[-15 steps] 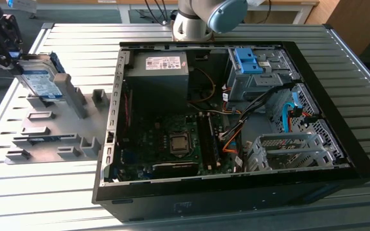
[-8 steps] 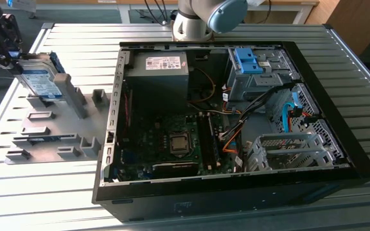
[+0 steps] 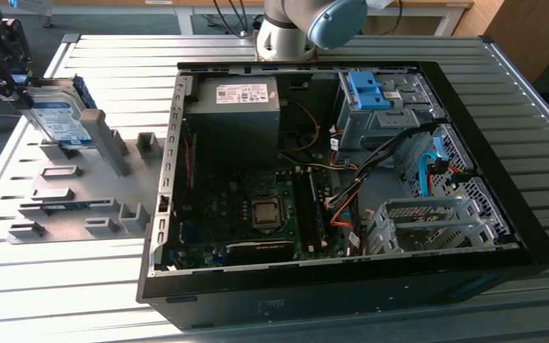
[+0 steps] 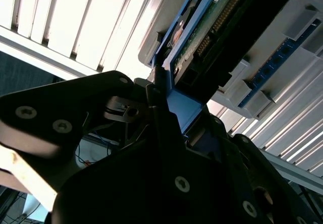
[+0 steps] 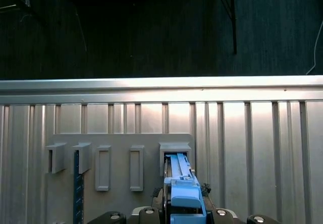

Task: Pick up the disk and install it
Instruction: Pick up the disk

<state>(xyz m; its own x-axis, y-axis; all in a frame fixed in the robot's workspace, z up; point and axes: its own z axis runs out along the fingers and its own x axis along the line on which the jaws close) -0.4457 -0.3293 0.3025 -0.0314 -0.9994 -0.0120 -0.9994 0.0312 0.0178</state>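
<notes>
The disk (image 3: 57, 118), a silver drive with a white-and-blue label and a blue rail frame, stands on edge at the exterior view's left, over the grey fixture plate (image 3: 74, 193). My gripper (image 3: 25, 94) is shut on its upper end. In the second wrist view a dark finger (image 4: 160, 108) presses on the blue frame, and the disk's green circuit board (image 4: 212, 32) faces the camera. In the first wrist view the disk's blue rail (image 5: 180, 186) lines up with a slot (image 5: 175, 151) in the plate. I cannot tell whether its lower edge touches the plate.
An open computer case (image 3: 351, 293) lies in the middle of the slatted metal table (image 3: 74, 293). Inside are a grey power supply (image 3: 246, 96), a bay with a blue bracket (image 3: 370, 89), cables and a metal drive cage (image 3: 427, 221). A blue strip (image 5: 76, 188) sits in another fixture slot.
</notes>
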